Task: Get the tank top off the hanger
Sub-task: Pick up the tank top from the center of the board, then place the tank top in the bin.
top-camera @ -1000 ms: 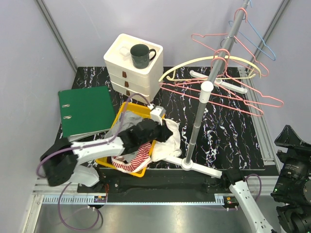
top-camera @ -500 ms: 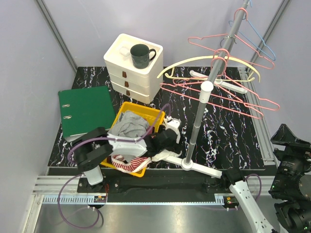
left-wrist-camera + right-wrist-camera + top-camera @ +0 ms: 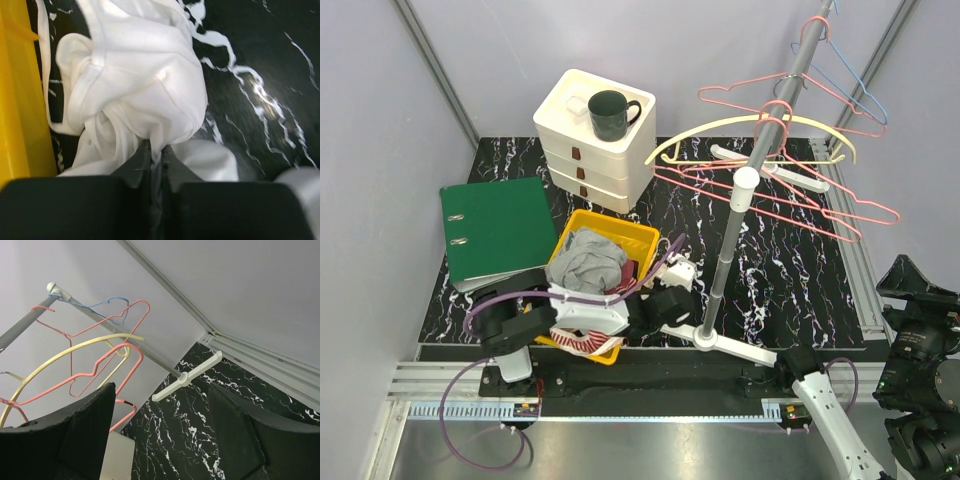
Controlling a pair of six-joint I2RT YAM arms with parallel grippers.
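marbled desk (image 3: 790, 270) below: your left end effector (image 3: 155, 156) is clamped on the bunched tank top (image 3: 140, 85), off any hanger, beside the bin (image 3: 20, 100) at frame left, likely to bin it; right end effector (image 3: 160, 420) gapes empty.

Right of the stand pole (image 3: 724, 262) the table (image 3: 790, 285) lies bare — hangers (image 3: 775, 195) fan out above it. Left of the pole, yellow bin (image 3: 625, 225) and bunched tank top (image 3: 135, 80) fill the gap.

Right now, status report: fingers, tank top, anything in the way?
Left fingers shut on white tank top, beside yellow bin. Right fingers open, empty. Rack foot close by.
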